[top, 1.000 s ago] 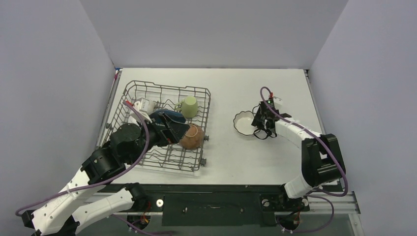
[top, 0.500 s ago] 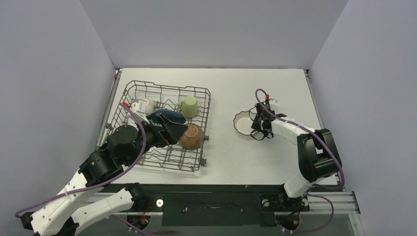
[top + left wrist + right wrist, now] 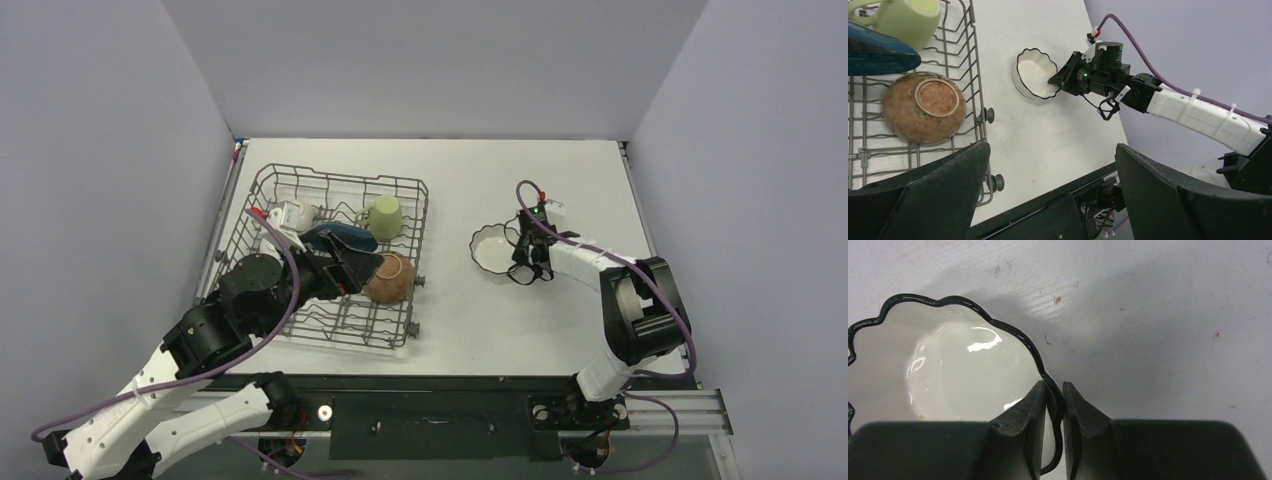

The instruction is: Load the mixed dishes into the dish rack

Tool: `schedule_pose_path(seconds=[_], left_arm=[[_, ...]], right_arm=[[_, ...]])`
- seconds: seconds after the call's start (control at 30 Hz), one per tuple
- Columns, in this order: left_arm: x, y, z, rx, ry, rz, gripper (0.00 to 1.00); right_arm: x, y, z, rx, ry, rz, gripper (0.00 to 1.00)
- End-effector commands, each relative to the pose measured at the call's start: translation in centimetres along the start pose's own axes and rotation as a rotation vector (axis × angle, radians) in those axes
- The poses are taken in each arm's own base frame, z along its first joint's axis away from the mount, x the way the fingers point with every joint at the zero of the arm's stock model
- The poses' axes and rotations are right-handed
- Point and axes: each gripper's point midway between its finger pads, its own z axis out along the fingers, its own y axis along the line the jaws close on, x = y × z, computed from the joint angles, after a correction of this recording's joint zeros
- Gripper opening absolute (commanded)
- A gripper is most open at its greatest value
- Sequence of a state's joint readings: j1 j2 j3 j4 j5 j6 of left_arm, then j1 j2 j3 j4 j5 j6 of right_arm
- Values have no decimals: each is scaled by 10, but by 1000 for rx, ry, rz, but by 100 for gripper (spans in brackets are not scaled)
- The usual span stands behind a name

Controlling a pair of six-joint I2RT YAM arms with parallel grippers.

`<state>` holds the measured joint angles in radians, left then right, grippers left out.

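Firmly pinched between my right jaws is the rim of the white scalloped bowl: one finger sits inside against the glossy white wall, the other outside, and the dark wavy edge runs through the narrow gap between them. The bowl is out on the surface, to the right of the dish rack and apart from it, upright with its mouth facing up; whether its base is touching the surface I cannot tell. My right arm reaches in low from the right to hold it. Across in the rack, the brown bowl lies bottom up in the near right corner, its foot ring showing. The dark blue dish leans among the tines just beyond it, and the light green mug lies tipped over near the far right wall. A small white piece sits toward the far left of the rack, too small to make out. My left arm stretches over the near part of the rack, and my left jaws hang released, spread wide with nothing between them, high above the rack.
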<state>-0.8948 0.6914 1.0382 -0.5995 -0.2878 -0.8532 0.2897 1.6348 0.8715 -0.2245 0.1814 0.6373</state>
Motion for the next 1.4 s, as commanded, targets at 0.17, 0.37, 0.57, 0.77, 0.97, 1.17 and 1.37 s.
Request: schedule_pose_path(seconds=[0.17,0.37,0.57,0.77,0.97,1.17,1.37], left_arm=[[-13,-14,-1,48,-36,3,96],[-12,-15,1,48,-28,8,96],[-10,-15,2,53,-24,7,96],[-8,-17,3,59,-13,6,96],[-5,-15,7,44,5,7,96],[3,-14,24,30,60,-35,96],[8,-11,37,86,117,-125,96]], right_arm=[[-28,15,-17,-86,-115,46,0],[-50,24,-50,-230,-217,88,0],[-59,33,-64,-381,-247,125,0],[-60,46,-76,-506,-256,140,0],[-66,62,-111,-645,-297,95,0],[-65,87,-153,-784,-324,-1,0],[-58,121,-205,-967,-347,-56,0]])
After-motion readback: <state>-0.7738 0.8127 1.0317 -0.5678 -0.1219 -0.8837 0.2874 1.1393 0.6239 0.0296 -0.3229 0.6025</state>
